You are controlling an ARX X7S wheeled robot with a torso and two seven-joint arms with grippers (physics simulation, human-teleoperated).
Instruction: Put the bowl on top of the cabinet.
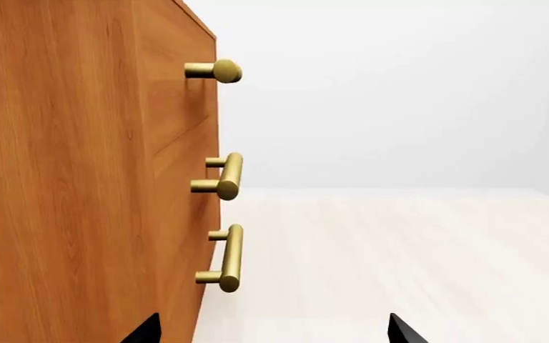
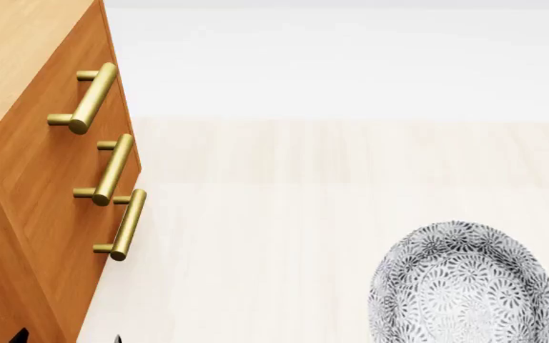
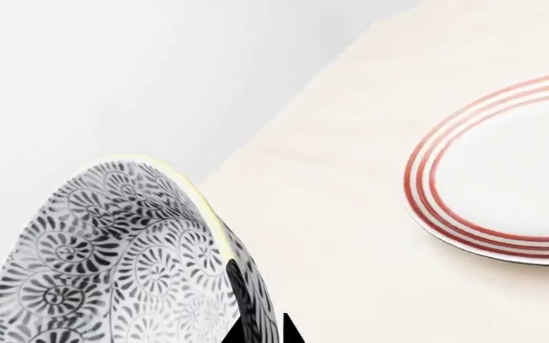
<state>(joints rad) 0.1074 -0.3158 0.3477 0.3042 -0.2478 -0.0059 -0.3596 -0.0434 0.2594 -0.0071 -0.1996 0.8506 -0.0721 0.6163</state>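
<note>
The bowl, white with a dense dark floral pattern, shows at the lower right of the head view, tipped so its inside faces the camera. In the right wrist view my right gripper is shut on the rim of the bowl, one fingertip inside the wall and one outside. The cabinet, orange-brown with a lighter top and three brass handles, fills the left side. My left gripper is open and holds nothing, close beside the cabinet. Only its fingertips show in the head view.
A flat white plate with red rings lies on the pale wooden surface beyond the bowl in the right wrist view. The cabinet's handles stick out toward the open surface.
</note>
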